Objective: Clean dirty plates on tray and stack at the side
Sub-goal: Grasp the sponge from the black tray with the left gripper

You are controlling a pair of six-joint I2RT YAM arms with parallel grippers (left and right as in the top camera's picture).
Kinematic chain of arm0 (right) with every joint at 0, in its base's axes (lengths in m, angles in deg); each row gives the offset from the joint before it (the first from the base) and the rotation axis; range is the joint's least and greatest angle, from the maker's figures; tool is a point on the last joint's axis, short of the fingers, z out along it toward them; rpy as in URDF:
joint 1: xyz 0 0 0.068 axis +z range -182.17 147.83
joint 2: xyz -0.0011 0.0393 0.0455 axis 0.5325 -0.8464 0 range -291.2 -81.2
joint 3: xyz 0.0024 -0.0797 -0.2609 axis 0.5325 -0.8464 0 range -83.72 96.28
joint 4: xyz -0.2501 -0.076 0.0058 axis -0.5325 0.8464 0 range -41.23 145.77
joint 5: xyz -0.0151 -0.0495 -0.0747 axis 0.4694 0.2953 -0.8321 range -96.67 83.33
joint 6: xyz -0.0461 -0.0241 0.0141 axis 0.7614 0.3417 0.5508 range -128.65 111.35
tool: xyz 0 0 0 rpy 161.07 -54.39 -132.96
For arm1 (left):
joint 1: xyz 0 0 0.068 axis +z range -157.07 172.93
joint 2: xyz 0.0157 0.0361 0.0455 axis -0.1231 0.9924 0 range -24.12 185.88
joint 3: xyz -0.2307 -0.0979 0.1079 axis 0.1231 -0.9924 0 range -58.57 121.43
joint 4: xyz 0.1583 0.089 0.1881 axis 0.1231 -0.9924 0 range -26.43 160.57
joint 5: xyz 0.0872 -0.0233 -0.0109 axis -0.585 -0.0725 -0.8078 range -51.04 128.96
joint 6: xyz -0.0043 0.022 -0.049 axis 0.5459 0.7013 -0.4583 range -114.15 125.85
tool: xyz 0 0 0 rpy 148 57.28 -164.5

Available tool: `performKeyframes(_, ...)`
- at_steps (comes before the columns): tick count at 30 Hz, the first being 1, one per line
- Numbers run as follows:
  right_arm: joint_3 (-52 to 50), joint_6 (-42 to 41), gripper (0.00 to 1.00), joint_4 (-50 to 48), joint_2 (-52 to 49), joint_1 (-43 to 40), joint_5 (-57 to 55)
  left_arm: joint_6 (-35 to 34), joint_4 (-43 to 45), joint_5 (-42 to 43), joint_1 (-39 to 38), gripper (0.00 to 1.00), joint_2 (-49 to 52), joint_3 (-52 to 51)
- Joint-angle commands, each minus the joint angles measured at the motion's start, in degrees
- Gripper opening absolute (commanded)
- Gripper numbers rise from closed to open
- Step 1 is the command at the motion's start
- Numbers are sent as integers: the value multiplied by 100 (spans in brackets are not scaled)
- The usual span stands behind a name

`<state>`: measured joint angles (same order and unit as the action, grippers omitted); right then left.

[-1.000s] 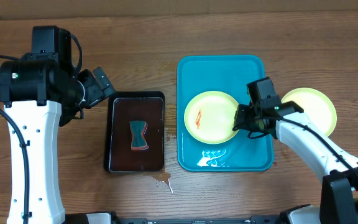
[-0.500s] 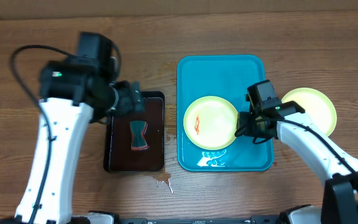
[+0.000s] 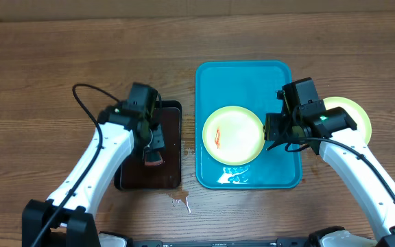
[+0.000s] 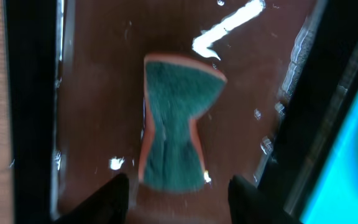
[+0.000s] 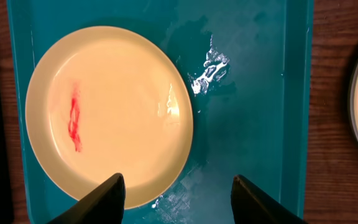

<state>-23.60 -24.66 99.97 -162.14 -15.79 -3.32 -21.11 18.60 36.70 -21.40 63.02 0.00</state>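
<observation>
Straddling sponge (image 4: 176, 127) at its 6 o'clock end with open left gripper (image 4: 178, 202); risk of shallow pinch slipping off wet. Open right gripper (image 5: 178, 202) over plate (image 5: 110, 112) at 5 o'clock rim; risk of nudging.

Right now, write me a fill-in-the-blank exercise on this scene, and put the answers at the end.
The plate on the turquoise tray bears a ____ smear.
The sponge lies in a small tray coloured ____.
A second plate lies outside the turquoise tray, on the ____ arm's side.
The left gripper holds its jaws ____ on either side of the sponge.
Answers: red; black; right; open.
</observation>
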Motion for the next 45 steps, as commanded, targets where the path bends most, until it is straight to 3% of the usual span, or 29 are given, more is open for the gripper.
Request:
performKeyframes(1, 94, 42, 57, -9, 42, -4, -68, -282, 579, -118, -35, 49, -22, -514)
performKeyframes(9, 92, 39, 57, -2, 42, 0, 177, -184, 1034, -68, -33, 38, 511, -844)
performKeyframes(14, 92, 39, 55, 37, 42, 0, 173, -138, 1038, 48, -33, 4, 946, -772)
performKeyframes(20, 92, -297, 51, 61, 42, -92, -227, 22, 374, 74, -33, 4, 931, -140)
performKeyframes(26, 92, -933, 56, 52, 20, -557, -573, 179, -715, 37, -33, 4, 833, 1150)
performKeyframes(35, -205, 127, 57, -7, -151, -772, 767, 750, -1943, 35, -33, 4, 798, 2933)
performKeyframes(45, -1027, 131, 56, -1322, -647, -730, 1137, 726, -2135, 42, -33, 4, 798, 3117)
